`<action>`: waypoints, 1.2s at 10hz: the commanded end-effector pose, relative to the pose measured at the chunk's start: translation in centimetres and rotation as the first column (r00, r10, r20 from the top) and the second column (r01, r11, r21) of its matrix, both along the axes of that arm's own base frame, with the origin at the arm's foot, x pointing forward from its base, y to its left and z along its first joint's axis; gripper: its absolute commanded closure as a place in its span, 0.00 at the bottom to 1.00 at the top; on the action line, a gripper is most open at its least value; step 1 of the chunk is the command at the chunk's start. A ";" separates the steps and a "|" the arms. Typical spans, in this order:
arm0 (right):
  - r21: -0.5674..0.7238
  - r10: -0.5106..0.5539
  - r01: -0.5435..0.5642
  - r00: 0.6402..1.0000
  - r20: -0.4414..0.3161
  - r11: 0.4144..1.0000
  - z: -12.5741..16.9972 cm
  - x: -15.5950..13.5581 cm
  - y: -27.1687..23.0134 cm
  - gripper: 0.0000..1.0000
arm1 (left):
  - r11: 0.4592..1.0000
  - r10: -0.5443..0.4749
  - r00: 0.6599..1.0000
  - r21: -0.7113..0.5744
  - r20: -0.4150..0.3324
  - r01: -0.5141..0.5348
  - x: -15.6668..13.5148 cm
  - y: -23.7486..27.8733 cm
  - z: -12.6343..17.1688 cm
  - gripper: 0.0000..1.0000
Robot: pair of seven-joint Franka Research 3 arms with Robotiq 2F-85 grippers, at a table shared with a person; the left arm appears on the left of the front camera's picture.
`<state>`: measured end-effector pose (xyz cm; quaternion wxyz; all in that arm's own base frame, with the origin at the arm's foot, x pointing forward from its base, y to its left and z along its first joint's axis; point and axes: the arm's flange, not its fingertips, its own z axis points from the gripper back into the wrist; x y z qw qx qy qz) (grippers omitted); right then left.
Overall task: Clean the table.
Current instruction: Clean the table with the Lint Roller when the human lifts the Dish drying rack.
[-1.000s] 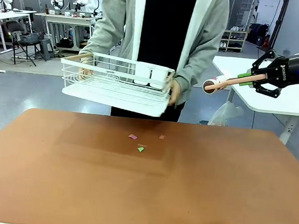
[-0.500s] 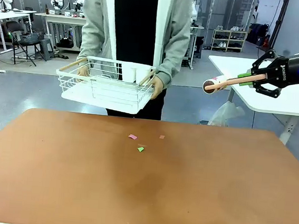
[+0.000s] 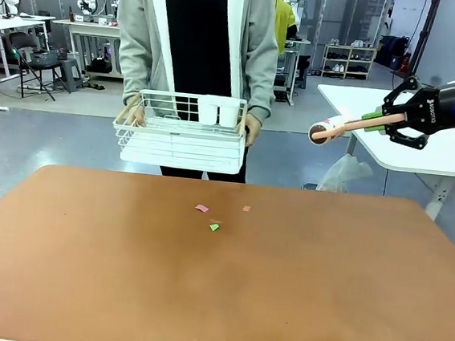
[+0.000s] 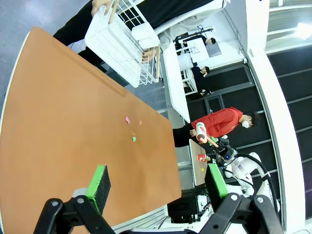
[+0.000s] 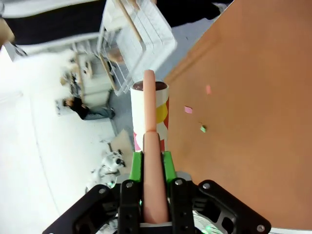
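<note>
The table [image 3: 217,282] has a reddish-brown top; a pink scrap [image 3: 201,208], a green scrap [image 3: 214,227] and a small orange scrap [image 3: 246,209] lie near its far middle. My right gripper [image 3: 378,118] hangs beyond the far right corner, above table height, shut on the pink handle of a lint roller [image 3: 332,126] that points left. In the right wrist view the roller [image 5: 148,109] runs straight out from the gripper [image 5: 151,163], with the scraps [image 5: 187,110] on the table [image 5: 253,122] beyond it. My left gripper [image 4: 156,183] is open and holds nothing, high over the table [image 4: 58,146].
A person stands at the far edge and holds a white wire basket [image 3: 184,130] in both hands, above and behind the tabletop. A smaller white table [image 3: 423,149] stands at the back right, under my right arm. A plastic bag [image 3: 344,172] lies on the floor beside it.
The person has stepped left and turned the basket square to me, drawing it back from the table edge. My right gripper and the roller have stayed where they were.
</note>
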<state>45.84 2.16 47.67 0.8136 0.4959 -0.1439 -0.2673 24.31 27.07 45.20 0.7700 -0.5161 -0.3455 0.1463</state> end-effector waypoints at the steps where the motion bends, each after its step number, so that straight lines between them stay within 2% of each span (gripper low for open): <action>1: -0.193 0.104 -0.105 0.994 -0.012 0.976 3.6 2.2 -1.8 0.79 | 1.000 -0.002 0.999 -0.004 0.036 0.003 0.1 0.5 0.1 0.00; 2: -0.311 0.211 -0.229 0.973 -0.093 0.922 5.2 4.2 -2.2 0.79 | 1.000 -0.002 0.999 -0.004 0.036 0.003 0.1 0.5 0.1 0.00; 3: -0.383 0.289 -0.317 0.948 -0.132 0.868 6.4 6.6 -1.9 0.79 | 1.000 -0.002 0.999 -0.004 0.036 0.003 0.1 0.5 0.1 0.00; 4: -0.428 0.401 -0.428 0.903 -0.156 0.796 5.6 9.5 -0.1 0.79 | 1.000 -0.002 0.999 -0.004 0.036 0.003 0.1 0.5 0.1 0.00; 5: -0.473 0.454 -0.481 0.873 -0.178 0.738 3.0 12.1 2.1 0.79 | 1.000 -0.002 0.999 -0.004 0.036 0.003 0.1 0.5 0.1 0.00; 6: -0.492 0.481 -0.506 0.856 -0.188 0.708 0.7 13.8 3.9 0.79 | 1.000 -0.002 0.999 -0.004 0.036 0.003 0.1 0.5 0.1 0.00; 7: -0.494 0.505 -0.522 0.844 -0.180 0.696 -1.5 14.9 5.4 0.79 | 1.000 -0.002 0.999 -0.004 0.036 0.003 0.1 0.5 0.1 0.00; 8: -0.485 0.518 -0.539 0.834 -0.191 0.689 -3.4 15.1 6.4 0.79 | 1.000 -0.002 0.999 -0.004 0.036 0.003 0.1 0.5 0.1 0.00; 9: -0.491 0.525 -0.533 0.834 -0.170 0.689 -4.6 15.0 7.2 0.79 | 1.000 -0.002 0.999 -0.004 0.036 0.003 0.1 0.5 0.1 0.00; 11: -0.474 0.465 -0.465 0.876 -0.126 0.748 -4.3 14.1 7.4 0.79 | 1.000 -0.002 0.999 -0.004 0.036 0.003 0.1 0.5 0.1 0.00; 12: -0.485 0.513 -0.542 0.833 -0.205 0.686 -5.9 15.6 7.7 0.79 | 1.000 -0.002 0.999 -0.004 0.036 0.003 0.1 0.5 0.1 0.00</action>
